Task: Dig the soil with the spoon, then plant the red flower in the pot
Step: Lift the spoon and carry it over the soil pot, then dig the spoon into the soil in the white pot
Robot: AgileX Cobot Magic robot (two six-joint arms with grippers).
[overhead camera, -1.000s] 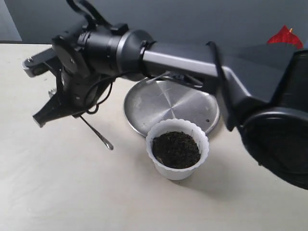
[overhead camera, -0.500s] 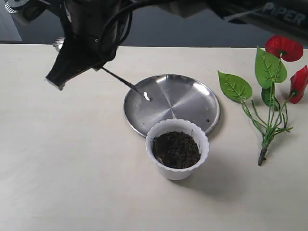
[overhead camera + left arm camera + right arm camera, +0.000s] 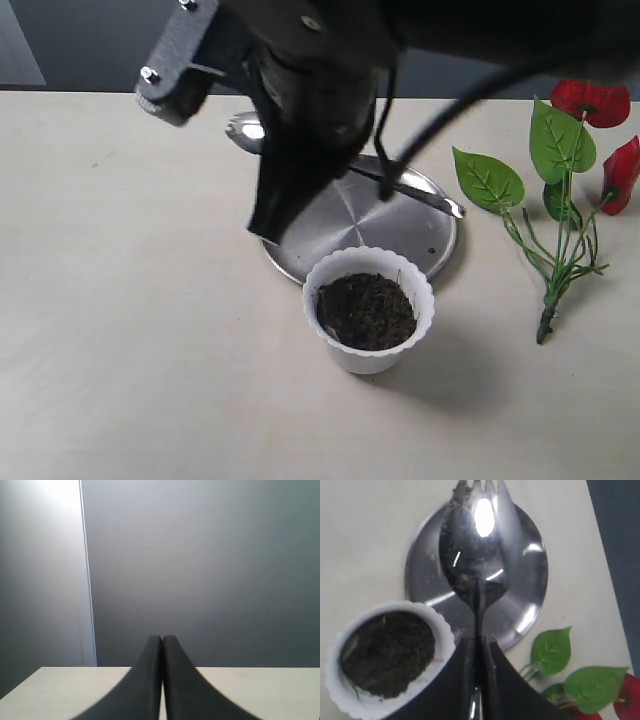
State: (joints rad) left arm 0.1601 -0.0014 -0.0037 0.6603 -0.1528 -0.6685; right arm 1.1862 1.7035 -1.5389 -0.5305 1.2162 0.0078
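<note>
Right claw (image 3: 479, 652): clenched on the handle of the spoon (image 3: 475, 545), which is held above the steel plate (image 3: 400, 240); in the right wrist view the bowl shows short tines at its tip and a few dark crumbs.
Left claw (image 3: 162, 652): pressed shut on nothing, raised and pointed at the grey wall, away from the work.
Pot (image 3: 335, 350): upright on the bench (image 3: 120, 380), its far rim over the plate's near edge.
Soil (image 3: 366, 310): fills the pot to just under the scalloped rim; the surface looks largely undisturbed.
Red flower (image 3: 590, 102): lies flat on the bench well to the right of the pot, stem base toward the camera.
Step in hand: judged to be carrying the spoon to the pot for digging.
How it is done well: the tip should be lowered into the middle of the soil, not against the light plastic wall, and tilted shallowly so a hollow is opened without tipping the pot or scattering soil.
Risk: the spoon may twist in the grip when pressed down.
</note>
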